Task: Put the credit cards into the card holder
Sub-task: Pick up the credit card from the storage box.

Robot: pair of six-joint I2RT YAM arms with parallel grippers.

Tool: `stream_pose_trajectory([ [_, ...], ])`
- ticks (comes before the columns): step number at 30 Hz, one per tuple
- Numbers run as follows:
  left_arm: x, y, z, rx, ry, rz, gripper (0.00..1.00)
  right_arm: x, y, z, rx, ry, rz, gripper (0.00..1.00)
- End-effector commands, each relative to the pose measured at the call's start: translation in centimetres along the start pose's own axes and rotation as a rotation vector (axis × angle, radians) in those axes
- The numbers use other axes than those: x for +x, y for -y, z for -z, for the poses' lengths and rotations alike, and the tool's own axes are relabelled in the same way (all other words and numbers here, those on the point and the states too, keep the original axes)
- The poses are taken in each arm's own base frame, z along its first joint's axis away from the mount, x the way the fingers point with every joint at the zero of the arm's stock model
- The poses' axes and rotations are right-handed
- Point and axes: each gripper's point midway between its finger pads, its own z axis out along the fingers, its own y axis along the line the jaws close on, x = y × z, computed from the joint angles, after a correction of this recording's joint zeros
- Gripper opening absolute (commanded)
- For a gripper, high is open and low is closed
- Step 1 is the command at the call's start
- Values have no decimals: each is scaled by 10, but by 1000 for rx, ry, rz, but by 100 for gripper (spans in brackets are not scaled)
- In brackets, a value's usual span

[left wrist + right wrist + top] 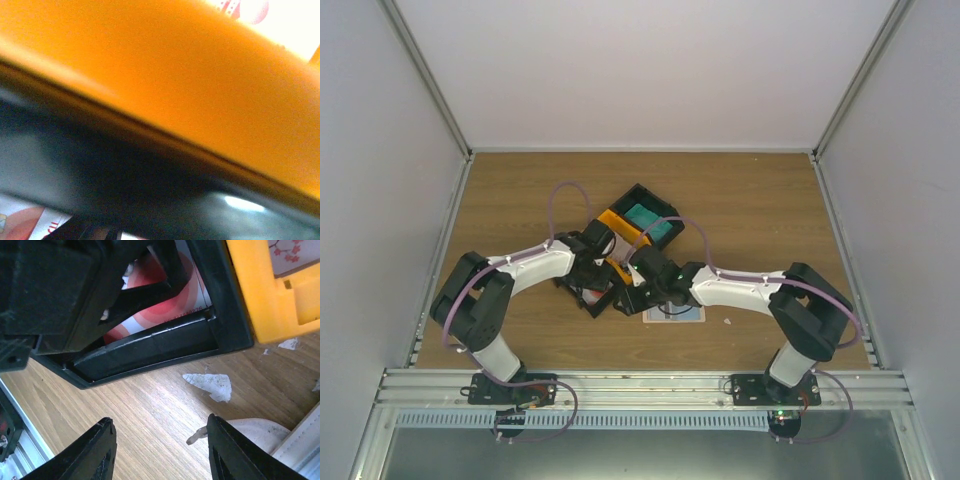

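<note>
Top view: teal card [644, 216] lies in the black tray [638, 188]; card holder [676, 314] sits on the table under the right arm.
Left wrist: left gripper [592, 288] is hard against the orange tray [150, 65] wall; its spread cannot be told.
Right wrist: right gripper [160, 421] is wide and empty; red-blotched card [167, 305] lies in the tray.
Progress: seemingly early, with the cards unfiled.

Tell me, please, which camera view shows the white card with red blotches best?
The right wrist view: the white card with red blotches lies in the black tray, its red rings sharp, partly covered. The left wrist view gives only a blurred corner of it, and in the top view I cannot make it out.
</note>
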Motion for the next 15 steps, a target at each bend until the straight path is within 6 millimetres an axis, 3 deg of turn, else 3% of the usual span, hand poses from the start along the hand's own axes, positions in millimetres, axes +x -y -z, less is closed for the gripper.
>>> stream_pose_trajectory([
  [1, 6, -1, -3, 4, -12, 8, 39, -7, -3, -3, 17, 15, -7, 50],
  [8, 4, 17, 11, 111, 7, 3, 33, -23, 5, 19, 96, 118, -30, 48],
  [15, 4, 24, 16, 152, 10, -2, 29, -9, 28, 2, 180, 58, -93, 47],
])
